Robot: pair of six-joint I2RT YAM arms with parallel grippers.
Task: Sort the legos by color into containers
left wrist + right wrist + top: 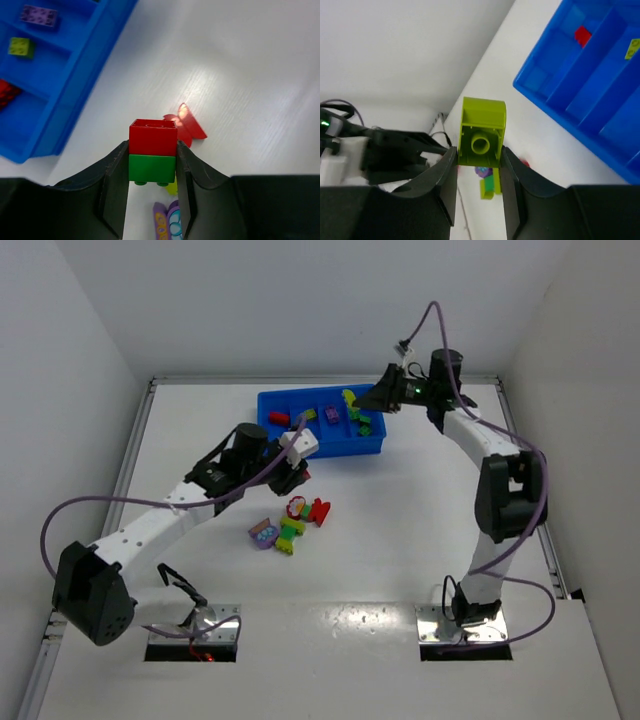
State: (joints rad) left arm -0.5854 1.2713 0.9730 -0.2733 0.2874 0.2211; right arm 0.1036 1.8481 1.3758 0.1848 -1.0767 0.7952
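Overhead, two wrist close-ups; shared tray (pixel 345 448)

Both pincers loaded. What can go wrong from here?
1. The left pincer clamps a red-on-green stack. If it is dropped still joined into the blue tray, one colour likely lands in a wrong compartment.
2. The right pincer pinches the yellow-green brick near one end only, with most of it sticking out. It might pivot or slip before release.

- Left arm (pixel 160 522) extended forward-right; left gripper (pixel 152 159) clamped on red-green lego (pixel 152 137).
- Right arm (pixel 502 472) folded, reaching forward-left; right gripper (pixel 479 156) clamped on yellow-green lego (pixel 483 117).
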